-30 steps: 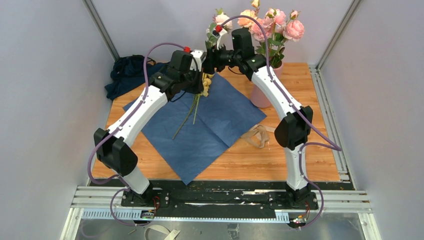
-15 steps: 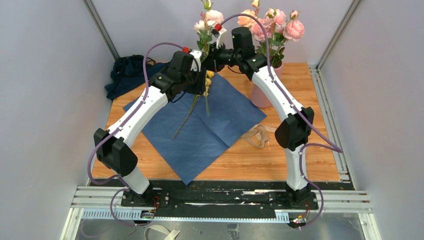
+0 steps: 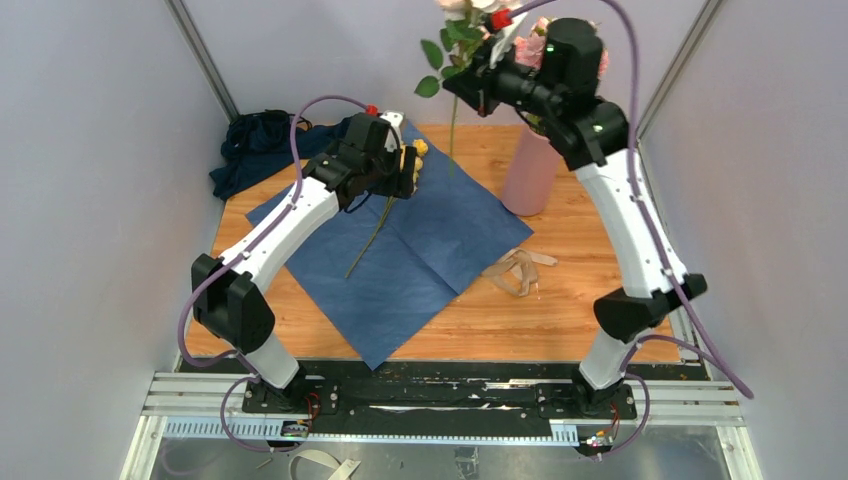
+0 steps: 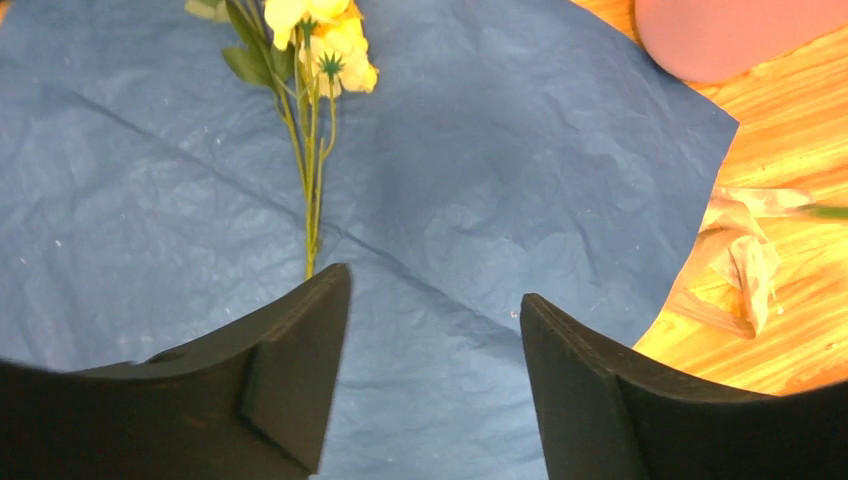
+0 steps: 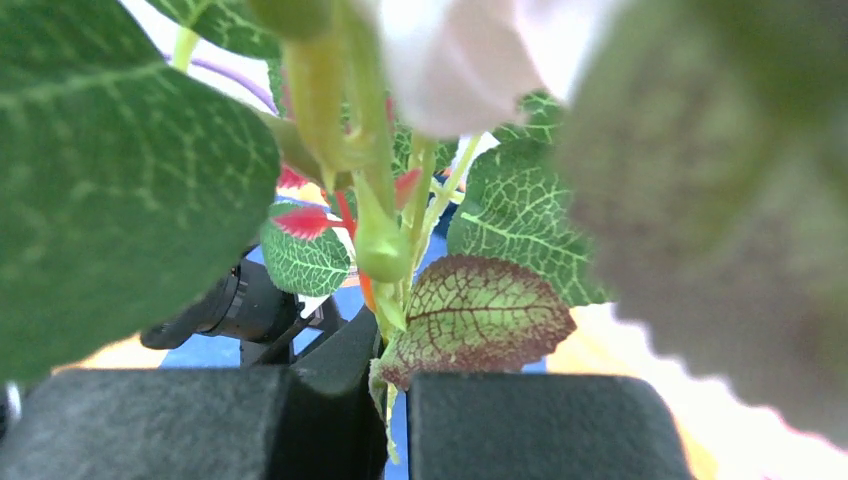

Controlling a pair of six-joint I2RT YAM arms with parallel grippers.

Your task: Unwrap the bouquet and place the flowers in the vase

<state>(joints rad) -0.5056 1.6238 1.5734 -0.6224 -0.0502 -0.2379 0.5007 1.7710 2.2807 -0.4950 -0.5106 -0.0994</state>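
Note:
The bouquet's blue paper wrap (image 3: 420,255) lies spread flat on the table. One yellow flower (image 3: 411,158) rests on it, its stem (image 4: 312,200) running toward my left gripper (image 4: 435,290), which hovers open and empty well above the paper. My right gripper (image 3: 482,72) is raised high at the back, shut on the stem (image 5: 392,300) of a pale pink flower with green leaves (image 3: 432,85). Its stem (image 3: 452,130) hangs down left of the pink vase (image 3: 530,170). Pink flowers (image 3: 530,52) in the vase are mostly hidden behind the right arm.
A tan raffia ribbon (image 3: 515,270) lies loose on the wood right of the paper. A dark navy cloth heap (image 3: 255,145) sits at the back left corner. Walls close in on the left, back and right.
The left gripper opened and let go of the stem. The right gripper shut on it and carried the pink flower up and right toward the vase.

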